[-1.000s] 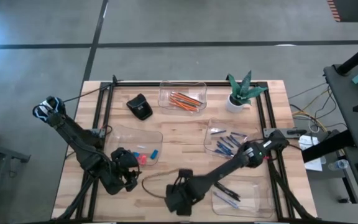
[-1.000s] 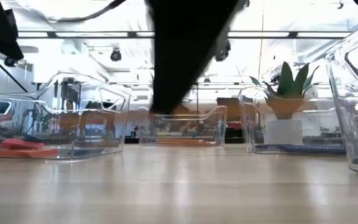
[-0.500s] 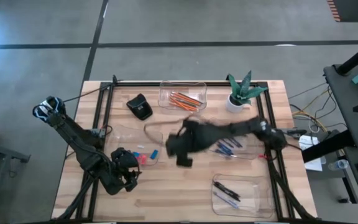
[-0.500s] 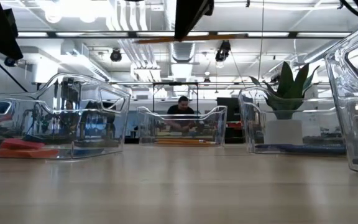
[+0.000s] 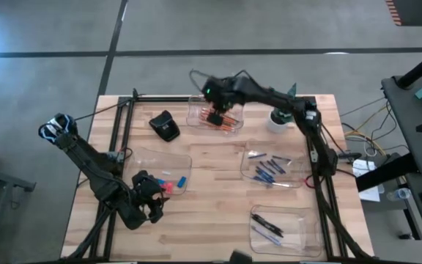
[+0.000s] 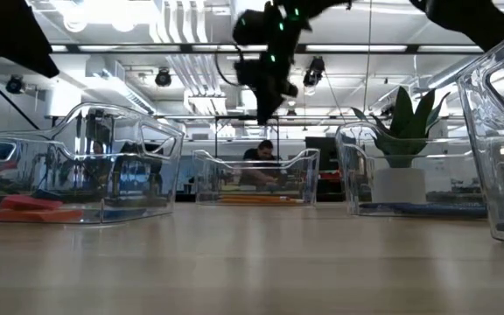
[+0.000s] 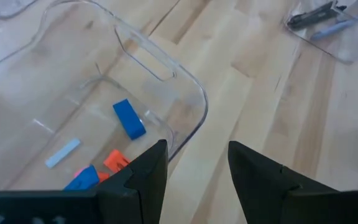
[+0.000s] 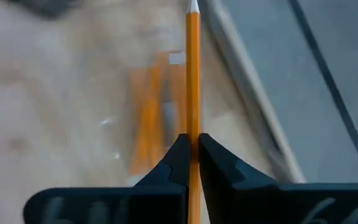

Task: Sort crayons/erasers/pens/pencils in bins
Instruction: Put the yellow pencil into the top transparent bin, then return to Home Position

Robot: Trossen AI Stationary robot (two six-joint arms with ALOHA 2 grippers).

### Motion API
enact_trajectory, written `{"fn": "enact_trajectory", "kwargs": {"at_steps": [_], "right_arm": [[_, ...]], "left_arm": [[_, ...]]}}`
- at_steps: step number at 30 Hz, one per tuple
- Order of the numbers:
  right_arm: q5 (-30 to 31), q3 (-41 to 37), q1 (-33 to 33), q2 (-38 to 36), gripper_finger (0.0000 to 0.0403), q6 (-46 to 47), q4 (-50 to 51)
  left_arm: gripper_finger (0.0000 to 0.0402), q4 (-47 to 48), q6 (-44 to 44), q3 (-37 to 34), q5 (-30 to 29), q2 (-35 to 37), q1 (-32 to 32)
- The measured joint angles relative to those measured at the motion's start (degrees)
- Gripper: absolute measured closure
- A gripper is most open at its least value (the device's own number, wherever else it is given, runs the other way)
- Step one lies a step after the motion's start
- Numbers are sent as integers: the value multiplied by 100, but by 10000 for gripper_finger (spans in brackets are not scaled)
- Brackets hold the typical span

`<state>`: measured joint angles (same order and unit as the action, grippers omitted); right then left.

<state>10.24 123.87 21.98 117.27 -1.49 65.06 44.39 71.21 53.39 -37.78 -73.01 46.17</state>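
Observation:
My right gripper (image 5: 212, 94) hangs over the far bin (image 5: 229, 103) and is shut on an orange pencil (image 8: 193, 74). Several orange pencils (image 5: 218, 117) lie in that bin. In the low view the right gripper (image 6: 269, 83) is well above the bin (image 6: 254, 179). My left gripper (image 7: 194, 168) stands open at the near right corner of the left bin (image 5: 149, 165), touching nothing. That bin holds pink and blue erasers (image 7: 128, 118). The right bin (image 5: 251, 158) holds blue crayons (image 5: 269, 170). Black pens (image 5: 268, 227) lie in the near right bin (image 5: 299, 220). My right gripper pinches the pencil's shaft (image 8: 193, 127) between its two fingertips (image 8: 178, 152). The fingers slant down toward the table's near edge. The pencil runs on past the fingertips, with its pale end (image 8: 193, 6) pointing away. It is lifted clear above the far bin.
A black lump-shaped object (image 5: 165, 126) lies left of the far bin. A potted plant (image 5: 280, 110) stands to that bin's right. Black rails (image 5: 123, 125) run along the table's left and right sides. Bare wood (image 5: 211, 191) lies between the bins.
My right gripper has swung from the table's near edge across the middle to the far edge and has risen. It stayed shut on the pencil and now hangs over the far bin. My left arm has kept its place.

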Motion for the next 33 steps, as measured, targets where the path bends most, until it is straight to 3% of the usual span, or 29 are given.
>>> {"fn": "enact_trajectory", "kwargs": {"at_steps": [6,18,26,33], "right_arm": [[-589,-718,558,0,390,24,-731],[-621,-1773,583,0,383,195,-1961],[-622,-1978,579,-2,303,626,-2040],[-617,-1269,484,-20,235,885,-1252]], "left_arm": [[248,10,-16,0,-157,0,-4],[248,18,-167,0,-658,51,-44],[248,14,-147,0,-732,79,-44],[248,32,-141,0,-880,81,-44]]}}
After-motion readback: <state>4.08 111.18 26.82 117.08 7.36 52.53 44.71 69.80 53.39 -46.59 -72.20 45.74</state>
